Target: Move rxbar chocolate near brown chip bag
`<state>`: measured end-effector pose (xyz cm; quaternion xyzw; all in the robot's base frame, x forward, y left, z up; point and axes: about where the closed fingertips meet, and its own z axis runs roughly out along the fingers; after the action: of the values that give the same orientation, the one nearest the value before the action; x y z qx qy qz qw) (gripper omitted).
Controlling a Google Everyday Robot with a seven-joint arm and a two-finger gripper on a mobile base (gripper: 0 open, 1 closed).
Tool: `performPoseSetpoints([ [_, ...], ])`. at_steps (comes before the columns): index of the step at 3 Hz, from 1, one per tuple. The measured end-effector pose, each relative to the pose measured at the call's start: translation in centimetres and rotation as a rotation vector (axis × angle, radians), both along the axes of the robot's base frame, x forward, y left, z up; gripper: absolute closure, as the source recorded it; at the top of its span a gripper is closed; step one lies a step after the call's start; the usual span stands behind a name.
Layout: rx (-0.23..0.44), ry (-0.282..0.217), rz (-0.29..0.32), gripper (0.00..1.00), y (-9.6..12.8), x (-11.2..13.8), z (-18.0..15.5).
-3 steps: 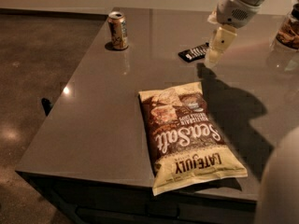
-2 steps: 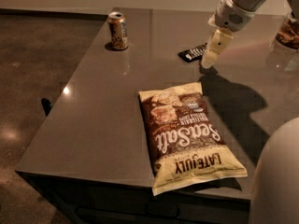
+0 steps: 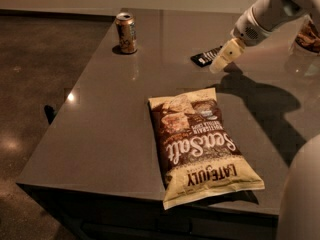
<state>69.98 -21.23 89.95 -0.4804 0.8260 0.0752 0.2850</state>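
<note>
Camera view looks down across a grey surface (image 3: 110, 129) from its near edge. The rxbar chocolate (image 3: 204, 58) lies flat toward the far right part of the surface. It is a small black wrapper with white lettering, set at a slant.

The hand (image 3: 220, 63) is at the end of the bar nearest the surface's right edge. It is cream-coloured and angled downward, though I cannot tell how high its tip is relative to the surface. From where I stand it overlaps that end of the wrapper, and I cannot tell whether it is clenched, released or has hold of the bar. The white arm (image 3: 265, 14) runs up from it toward the far right corner and throws a broad shadow over the right side of the surface.

The brown chip bag (image 3: 200, 146) lies flat by the near edge, toward the near right corner. Its "Sea Salt" script reads upside down from here. One cream end points toward the bar and the other almost reaches the near edge. Bar and bag are well apart, with bare surface between them.

A gold can (image 3: 127, 32) stands upright close to the far left corner, near the left edge. At the right edge sits something brownish (image 3: 307, 34), possibly another snack, too blurred to name.
</note>
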Motion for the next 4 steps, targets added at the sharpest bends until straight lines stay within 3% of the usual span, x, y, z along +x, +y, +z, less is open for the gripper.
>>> performPoseSetpoints([
  [1,0.108,-0.021,-0.12,0.0,-1.0,1.8,-1.2],
  [2,0.164,-0.047,-0.213,0.0,-1.7,3.5,-2.1],
  [4,0.178,-0.082,-0.351,0.0,-2.3,6.3,-4.1],
])
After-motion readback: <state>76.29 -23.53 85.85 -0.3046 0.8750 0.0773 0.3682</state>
